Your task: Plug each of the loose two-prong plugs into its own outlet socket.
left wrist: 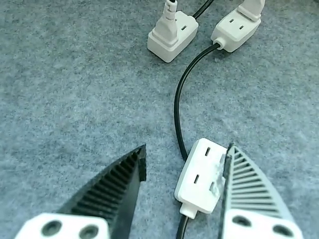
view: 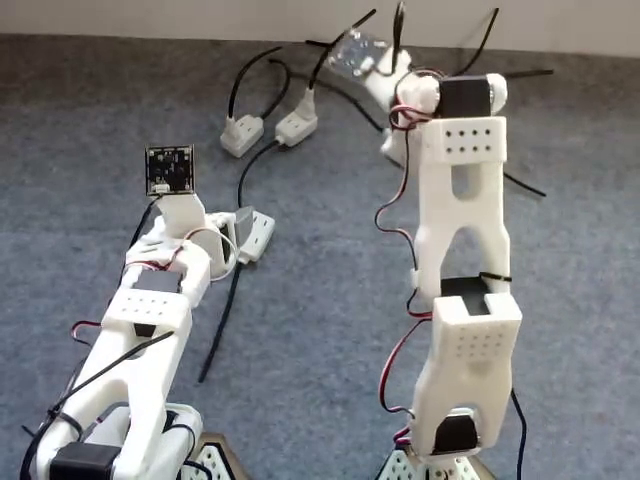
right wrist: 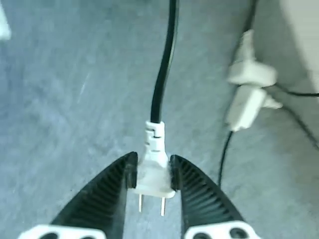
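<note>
Currently we judge the task partly done: one far socket (left wrist: 174, 37) and the neighbouring socket (left wrist: 234, 30) each seem to carry a seated plug (left wrist: 169, 9). The near outlet socket (left wrist: 202, 174) lies on the carpet (left wrist: 75, 74) with empty slots, between the wide-open fingers of the left gripper (left wrist: 186, 149), touching one. The right gripper (right wrist: 152, 159) is clamped on a two-prong plug (right wrist: 153, 174), well apart from that socket. Insertion is not yet done.
</note>
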